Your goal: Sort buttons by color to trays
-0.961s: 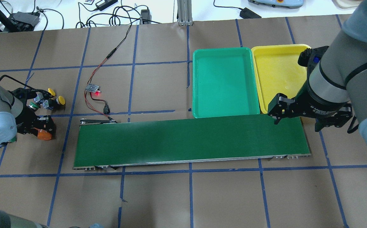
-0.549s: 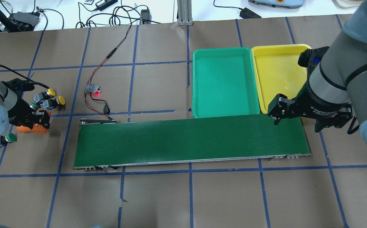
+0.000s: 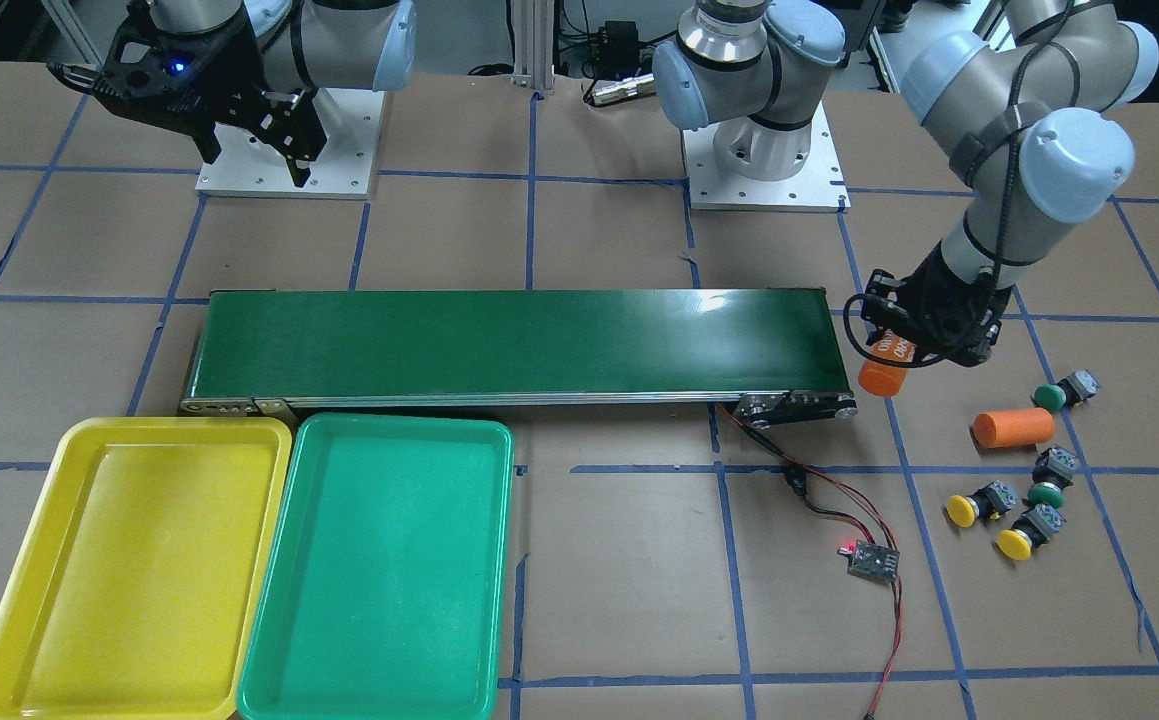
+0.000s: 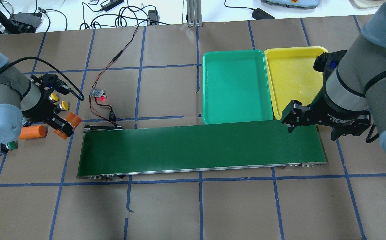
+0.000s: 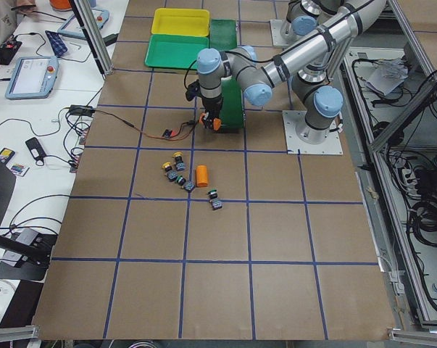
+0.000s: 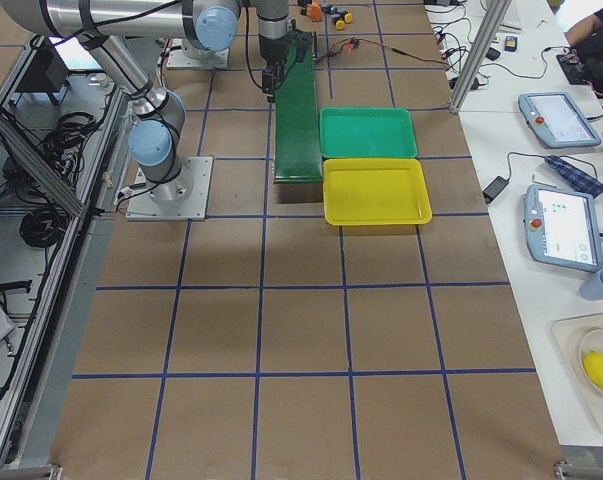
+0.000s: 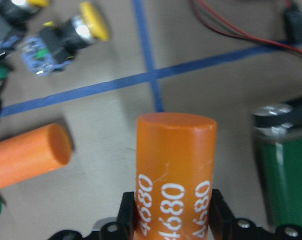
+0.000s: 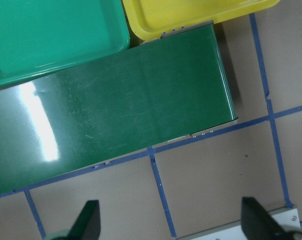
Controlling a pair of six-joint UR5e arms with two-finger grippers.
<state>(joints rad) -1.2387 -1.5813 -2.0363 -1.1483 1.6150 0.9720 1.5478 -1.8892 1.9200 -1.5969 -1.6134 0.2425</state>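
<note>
My left gripper (image 4: pixel 67 125) is shut on an orange cylinder (image 7: pixel 175 165) marked 4680 and holds it just off the left end of the belt. Two yellow buttons (image 4: pixel 65 106) (image 4: pixel 53 97) lie beside it. One green button (image 4: pixel 11 145) lies nearer the robot, and the front view shows a second green button (image 3: pixel 1047 493). The green tray (image 4: pixel 234 86) and the yellow tray (image 4: pixel 292 76) lie side by side along the far side of the belt's right half, both empty. My right gripper (image 4: pixel 312 128) is open and empty above the belt's right end.
A long dark-green conveyor belt (image 4: pixel 199 146) runs across the middle of the table. A second orange cylinder (image 4: pixel 32 132) lies on its side among the buttons. A small circuit board with a red light (image 4: pixel 98 93) and its wires lie on the far side of the belt's left end.
My left gripper has risen and moved right toward the belt's left end with an orange cylinder in it, uncovering the other cylinder and a green button. The right arm has not moved.
</note>
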